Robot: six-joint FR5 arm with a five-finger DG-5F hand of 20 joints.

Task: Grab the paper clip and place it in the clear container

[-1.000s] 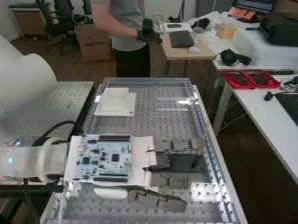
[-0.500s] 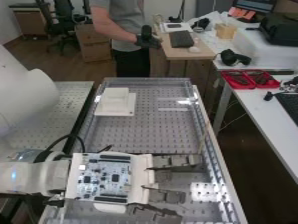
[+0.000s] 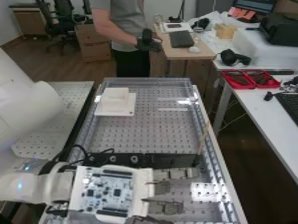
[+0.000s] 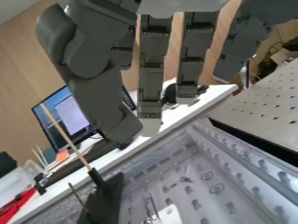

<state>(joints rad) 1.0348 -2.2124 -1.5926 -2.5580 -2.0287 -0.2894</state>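
The hand (image 3: 159, 189) is low in the high view, over the near part of the perforated bench surface, its fingers straight and pointing right. In the wrist view the hand (image 4: 153, 65) hangs with long, relaxed fingers and nothing held between them. Clear walls surround the perforated floor; their far rim (image 3: 148, 79) lies well beyond the hand. A small dark looped shape (image 4: 186, 179) rests on that floor in the wrist view; whether it is the paper clip I cannot tell.
A dark long block (image 3: 166, 160) lies just beyond the hand, with a thin wooden stick (image 4: 65, 135) standing at its end. A white stepped block (image 3: 116, 103) sits farther up at the left. Red trays (image 3: 251, 79) are on the side table.
The hand has lowered toward the bench top, its fingers staying extended. The dark block, earlier largely covered by the hand, now shows beyond it.
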